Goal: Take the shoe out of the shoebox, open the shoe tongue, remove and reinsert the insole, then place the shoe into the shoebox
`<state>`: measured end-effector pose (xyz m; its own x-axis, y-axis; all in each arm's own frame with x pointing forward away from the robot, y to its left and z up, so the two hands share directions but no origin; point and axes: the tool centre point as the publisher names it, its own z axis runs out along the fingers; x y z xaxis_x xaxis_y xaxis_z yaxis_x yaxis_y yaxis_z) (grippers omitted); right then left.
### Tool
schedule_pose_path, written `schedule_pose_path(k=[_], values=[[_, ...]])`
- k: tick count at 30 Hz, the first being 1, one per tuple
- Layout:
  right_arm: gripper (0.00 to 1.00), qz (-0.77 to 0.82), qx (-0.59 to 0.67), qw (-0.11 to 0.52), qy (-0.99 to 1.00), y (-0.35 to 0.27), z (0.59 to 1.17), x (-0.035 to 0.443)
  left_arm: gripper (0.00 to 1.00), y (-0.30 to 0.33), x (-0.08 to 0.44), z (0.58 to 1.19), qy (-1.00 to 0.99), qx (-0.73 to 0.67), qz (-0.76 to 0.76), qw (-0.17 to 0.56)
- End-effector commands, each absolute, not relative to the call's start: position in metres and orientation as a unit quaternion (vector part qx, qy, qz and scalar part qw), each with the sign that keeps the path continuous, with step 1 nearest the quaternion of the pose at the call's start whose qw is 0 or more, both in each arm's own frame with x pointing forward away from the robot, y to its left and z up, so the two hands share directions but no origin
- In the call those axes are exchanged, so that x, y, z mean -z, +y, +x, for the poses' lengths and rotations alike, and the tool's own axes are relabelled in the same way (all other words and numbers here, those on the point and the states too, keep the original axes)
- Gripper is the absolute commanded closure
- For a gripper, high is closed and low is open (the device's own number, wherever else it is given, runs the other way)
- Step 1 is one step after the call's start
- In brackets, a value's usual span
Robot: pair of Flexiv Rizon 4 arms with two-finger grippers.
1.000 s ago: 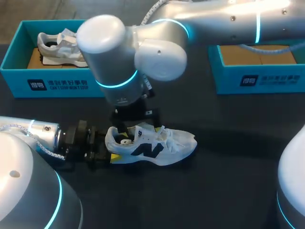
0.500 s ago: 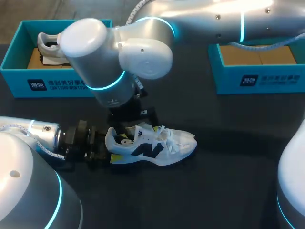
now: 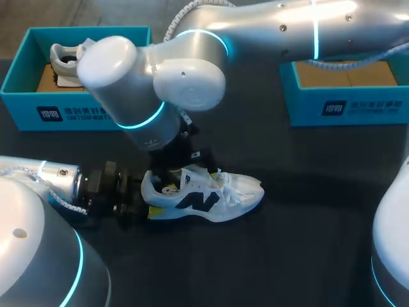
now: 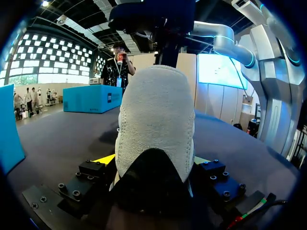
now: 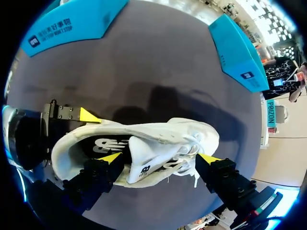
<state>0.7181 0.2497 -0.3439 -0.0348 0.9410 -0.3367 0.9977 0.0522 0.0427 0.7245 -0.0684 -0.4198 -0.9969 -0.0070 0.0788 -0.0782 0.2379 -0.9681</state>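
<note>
A white shoe (image 3: pixel 208 195) with a dark logo lies on its sole on the black table (image 3: pixel 300 256), toe to the right. My left gripper (image 3: pixel 146 203) is shut on its heel; in the left wrist view the heel (image 4: pixel 156 124) fills the space between the yellow-tipped fingers (image 4: pixel 106 158). My right gripper (image 5: pixel 159 158) hangs open right over the shoe's mouth, one fingertip above the dark insole (image 5: pixel 103 143), the other past the laces, with the white tongue (image 5: pixel 144 160) between them. In the head view the right gripper (image 3: pixel 186 163) is mostly hidden under its own arm.
A teal shoebox (image 3: pixel 77 112) at the back left holds a second white shoe (image 3: pixel 67 59). Another teal shoebox (image 3: pixel 348 102), with brown card inside, stands at the back right. The right arm's big joint (image 3: pixel 153 83) spans the table's middle.
The right arm's large joints have swung to the left and slightly down over the shoe. The shoe and the left gripper have stayed put.
</note>
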Motion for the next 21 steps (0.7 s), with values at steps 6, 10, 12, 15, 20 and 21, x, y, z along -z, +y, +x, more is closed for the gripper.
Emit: schedule_pose_path(k=[6,10,12,15,20,21], values=[[0.0,0.781,0.098,0.178,0.591,0.262,0.715,0.365,1.0,-0.069,0.424,0.727,-0.786,-0.617,0.029,0.027],[0.0,0.786,0.102,0.184,0.582,0.259,0.713,0.365,1.0,-0.069,0.424,0.727,-0.786,-0.617,0.029,0.027],[0.0,0.788,0.106,0.192,0.575,0.255,0.712,0.362,1.0,-0.069,0.424,0.727,-0.786,-0.617,0.029,0.027],[0.0,0.791,0.106,0.199,0.569,0.249,0.711,0.357,1.0,-0.069,0.424,0.727,-0.786,-0.617,0.029,0.027],[0.0,0.795,0.109,0.208,0.559,0.241,0.71,0.348,1.0,-0.069,0.424,0.727,-0.786,-0.617,0.029,0.027],[0.0,0.796,0.109,0.21,0.557,0.239,0.711,0.347,1.0,-0.069,0.424,0.727,-0.786,-0.617,0.029,0.027]])
